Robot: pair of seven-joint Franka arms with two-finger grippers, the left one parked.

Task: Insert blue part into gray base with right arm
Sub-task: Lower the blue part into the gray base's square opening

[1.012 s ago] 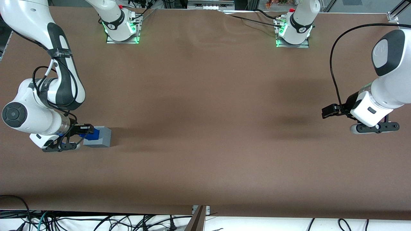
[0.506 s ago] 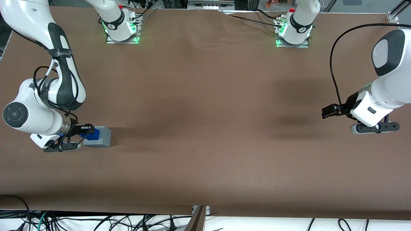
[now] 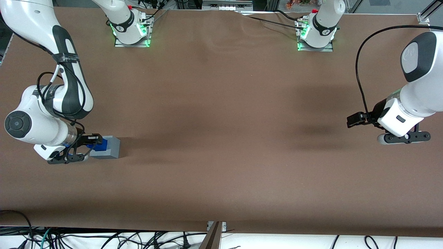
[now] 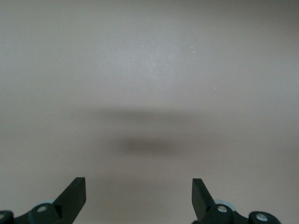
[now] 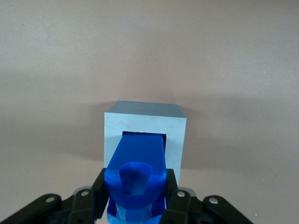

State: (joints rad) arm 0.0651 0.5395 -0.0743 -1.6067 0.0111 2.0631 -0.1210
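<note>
A brown, matte desk surface [image 3: 221, 138] fills nearly the whole front view, lit evenly from above with soft, broad shadows lying across its middle. Slight wrinkles mark the covering near the edge farthest from the front camera. Below the desk's nearest edge lies a pale floor [image 3: 277, 242] strewn with black cables [image 3: 104, 240]. At the middle of that edge stands a metal bracket [image 3: 216, 226]. Aluminium framing [image 3: 427, 12] shows at one farthest corner.
</note>
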